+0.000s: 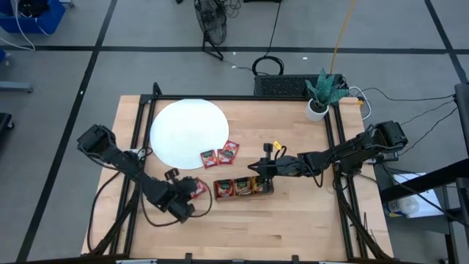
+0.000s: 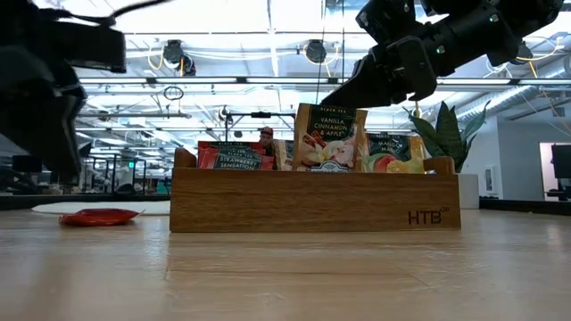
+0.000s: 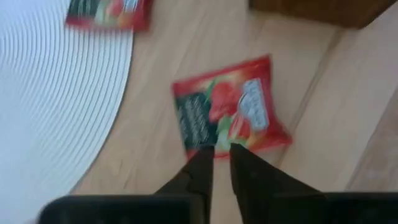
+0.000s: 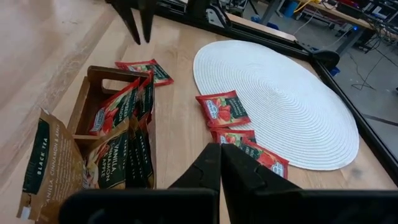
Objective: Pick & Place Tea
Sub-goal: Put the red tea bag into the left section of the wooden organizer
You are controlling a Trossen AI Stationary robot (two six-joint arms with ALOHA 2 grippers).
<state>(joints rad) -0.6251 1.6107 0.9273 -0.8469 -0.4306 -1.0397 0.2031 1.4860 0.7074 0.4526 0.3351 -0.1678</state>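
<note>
Item: red tea sachet (image 3: pixel 230 102), flat on the surface left of the wooden tray (image 1: pixel 243 188), below left gripper (image 3: pixel 221 151); fingers slightly parted, holding nothing. Right gripper (image 4: pixel 221 152) closed above tray. Risk: thin sachet slides or escapes a shallow pinch

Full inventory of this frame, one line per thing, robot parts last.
Round white woven placemat: one, white, far left part of the table.
Loose red tea sachets: four; three at the placemat's near-right edge, one on the wood just ahead of the left gripper.
Brown wooden three-compartment tray: one, table centre, holding upright sachets: red strawberry, vanilla cinnamon apple, orange mango.
Potted green plant in white pot: one, far right corner.
Light wooden table: one.
Left gripper: dark, slightly parted, over the loose sachet beside the tray.
Right gripper: dark, shut, above the tray's right end.
</note>
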